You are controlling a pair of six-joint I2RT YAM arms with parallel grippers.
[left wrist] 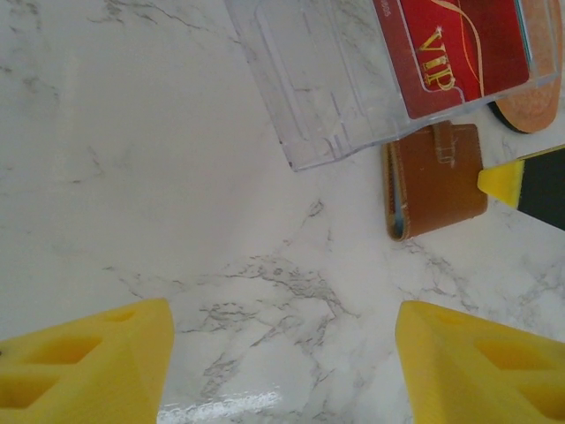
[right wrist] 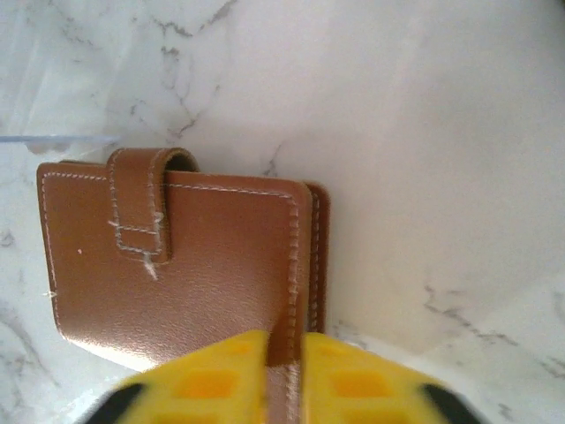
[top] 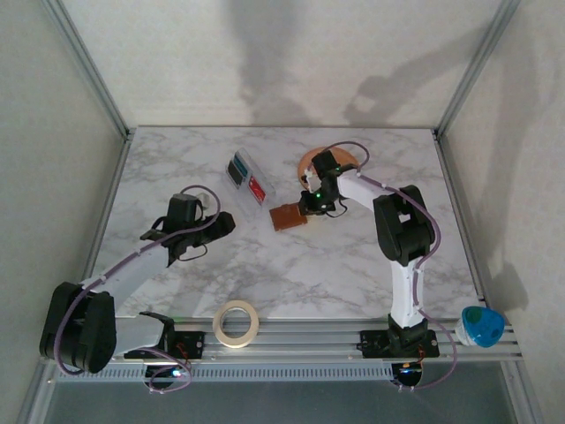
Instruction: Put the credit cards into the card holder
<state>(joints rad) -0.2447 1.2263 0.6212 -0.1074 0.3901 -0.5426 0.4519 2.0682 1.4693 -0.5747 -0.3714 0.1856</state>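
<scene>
The card holder (top: 288,216), a small brown leather wallet with a strap tab, lies closed on the marble just right of centre. My right gripper (top: 309,208) is shut on it. In the right wrist view the yellow fingers (right wrist: 284,371) pinch the stitched edge of the card holder (right wrist: 177,256). The credit cards (top: 237,170) lie in a clear plastic sleeve (top: 250,181) behind the wallet, a teal one beside a red VIP card (left wrist: 450,53). My left gripper (top: 225,225) hovers open over bare marble left of the card holder (left wrist: 437,181), nothing between its fingers (left wrist: 282,371).
An orange round plate (top: 309,163) sits behind the right gripper. A roll of tape (top: 237,322) lies at the near edge between the arm bases. A blue and white object (top: 481,325) rests at the near right corner. Metal frame posts stand at the table's edges.
</scene>
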